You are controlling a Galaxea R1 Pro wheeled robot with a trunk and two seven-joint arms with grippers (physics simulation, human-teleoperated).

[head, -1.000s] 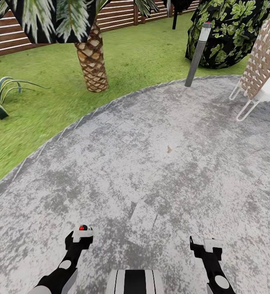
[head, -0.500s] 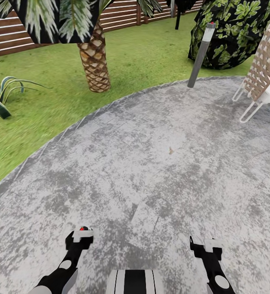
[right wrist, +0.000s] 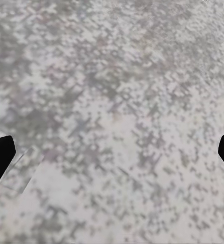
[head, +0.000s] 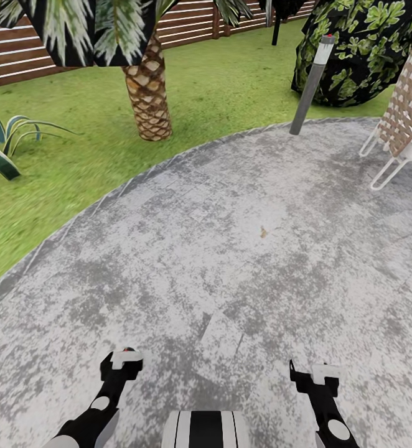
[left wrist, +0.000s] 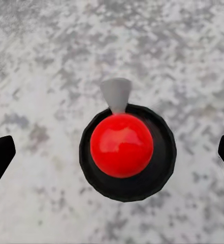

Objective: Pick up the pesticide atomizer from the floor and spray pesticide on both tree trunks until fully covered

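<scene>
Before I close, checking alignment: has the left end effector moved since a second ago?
Yes: the left end effector went forward over the floor; the pesticide atomizer now lies beneath it.

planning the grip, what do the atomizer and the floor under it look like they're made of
Pesticide atomizer: likely plastic; the red top is glossy with a highlight, the dark body matte, the grey nozzle dull. Floor: rough, matte concrete by its mottled grey blotches.

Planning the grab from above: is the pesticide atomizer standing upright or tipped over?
Upright. The left wrist view looks straight down on the pesticide atomizer's round red top, centred in its dark body, on the floor.
</scene>
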